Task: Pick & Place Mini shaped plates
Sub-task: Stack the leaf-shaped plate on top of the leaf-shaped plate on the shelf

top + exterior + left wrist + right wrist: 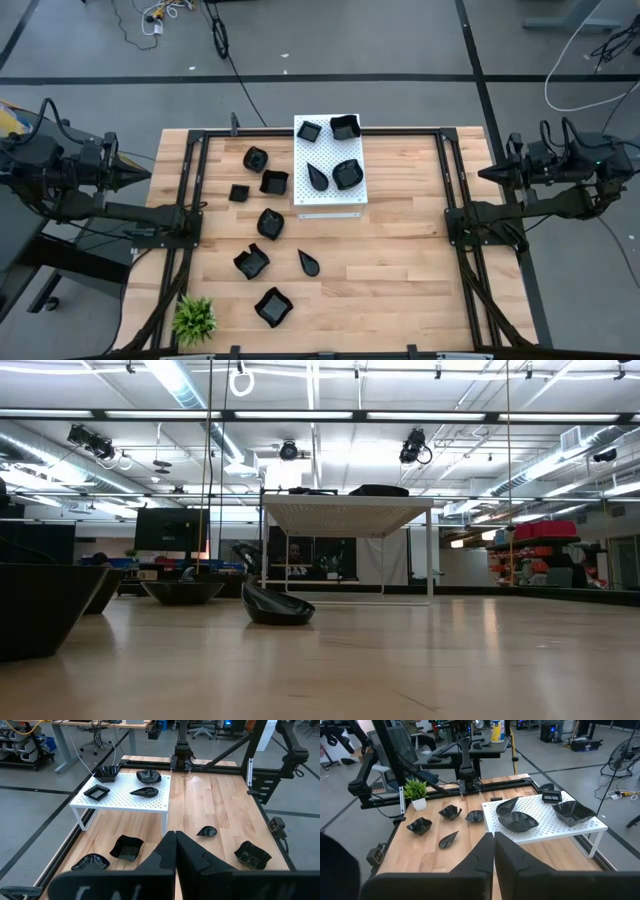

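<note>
Black and shiny, the mini shaped plates lie in two groups: four sit on top of the white board [330, 165], and seven more lie on the wooden desk [400, 270] to the left of and in front of it. On the board there is a small square plate [309, 130] at one back corner, a deep plate [344, 127] at the other back corner, a teardrop plate [318, 176] nearer the front, and a rounded plate [347, 175] just beside the teardrop. The white board is full of little holes and stands on thin legs at the back middle of the desk. On the desk, one plate [256, 158] and another plate [274, 182] lie close to the board's left side, with a tiny square plate [238, 193] near them. A round plate [270, 223] lies in front of those. Closer to the front lie a wavy plate [251, 262], a second teardrop plate [309, 264] and a big wavy plate [272, 307]. A small green plant [194, 319] stands at the front left corner. The left claw [140, 174] waits off the left edge of the desk, pressed together and holding nothing. The right claw [488, 173] waits by the right edge, also pressed together with nothing in it. Both claws are well apart from every plate.
</note>
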Controlling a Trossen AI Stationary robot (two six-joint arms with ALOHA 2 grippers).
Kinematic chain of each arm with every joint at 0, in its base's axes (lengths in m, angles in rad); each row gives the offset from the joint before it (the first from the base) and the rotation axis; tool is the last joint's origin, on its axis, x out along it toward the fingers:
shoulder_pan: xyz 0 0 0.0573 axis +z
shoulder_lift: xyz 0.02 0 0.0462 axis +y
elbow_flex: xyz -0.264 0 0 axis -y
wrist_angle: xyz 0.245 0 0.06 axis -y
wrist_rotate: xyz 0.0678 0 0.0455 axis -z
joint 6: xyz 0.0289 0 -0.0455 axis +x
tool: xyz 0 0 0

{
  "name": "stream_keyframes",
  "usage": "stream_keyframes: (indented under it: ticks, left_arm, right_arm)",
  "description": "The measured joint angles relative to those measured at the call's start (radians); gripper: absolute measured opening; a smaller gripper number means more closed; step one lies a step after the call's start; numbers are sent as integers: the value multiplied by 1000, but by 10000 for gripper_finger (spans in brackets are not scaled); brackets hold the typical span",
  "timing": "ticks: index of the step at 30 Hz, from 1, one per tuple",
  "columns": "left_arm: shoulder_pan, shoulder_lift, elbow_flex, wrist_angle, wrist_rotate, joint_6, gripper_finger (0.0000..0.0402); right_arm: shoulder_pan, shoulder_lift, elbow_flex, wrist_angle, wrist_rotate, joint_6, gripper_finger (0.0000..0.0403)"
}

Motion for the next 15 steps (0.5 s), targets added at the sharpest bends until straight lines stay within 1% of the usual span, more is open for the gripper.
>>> stream_keyframes:
  ticks: [7, 12, 15]
  left_arm:
    - [0, 0, 0, 0, 0, 3, 3]
    - [0, 0, 0, 0, -36, 183, 3]
    - [0, 0, 0, 0, -38, 191, 3]
  right_arm:
    - [0, 0, 0, 0, 0, 0, 19]
    - [0, 0, 0, 0, 0, 0, 19]
    - [0, 0, 0, 0, 0, 0, 19]
